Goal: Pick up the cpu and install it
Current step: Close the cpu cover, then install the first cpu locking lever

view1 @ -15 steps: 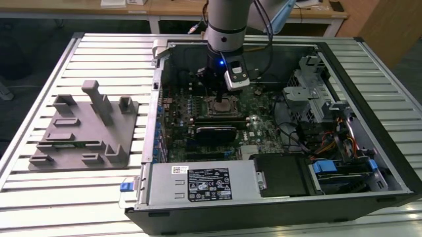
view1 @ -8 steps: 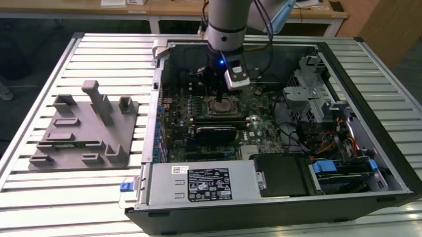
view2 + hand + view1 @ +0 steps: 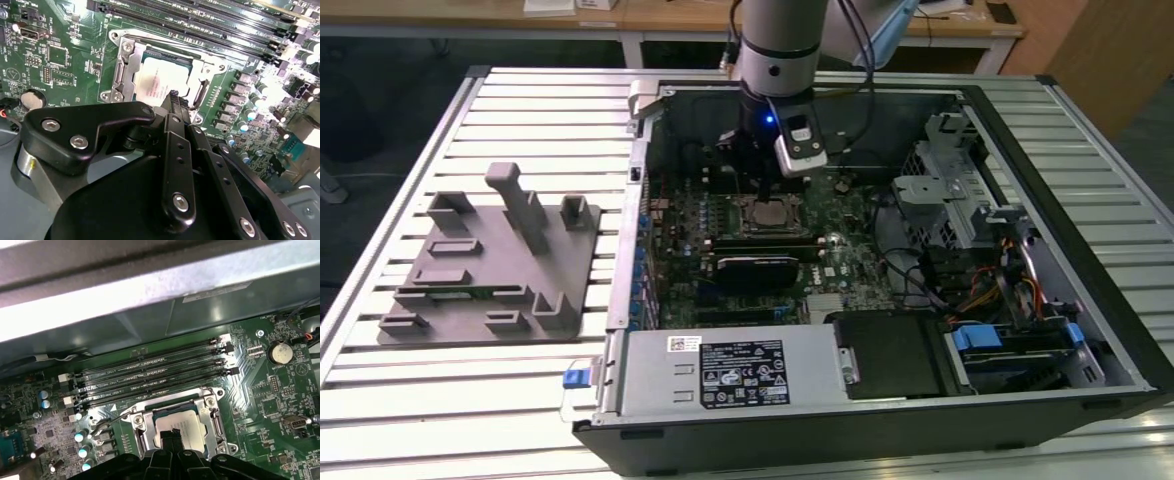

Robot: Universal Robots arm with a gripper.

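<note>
Exterior view: grey fixture tray (image 3: 487, 265) on the desk (image 3: 400, 400) at the left, open computer case (image 3: 1067, 250) to its right, gripper (image 3: 758, 188) down over the motherboard (image 3: 847, 255). Both wrist views add what that one can't resolve: the cpu (image 3: 160, 80) seated in the socket (image 3: 140, 426), jaws closed together on nothing, tips over its plate.

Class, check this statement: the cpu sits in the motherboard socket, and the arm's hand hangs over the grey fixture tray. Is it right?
Not quite. The cpu does sit in the motherboard socket, but the hand hangs over the cpu itself, not the grey fixture tray, which lies apart at the exterior view's left. The second wrist view shows it.
</note>
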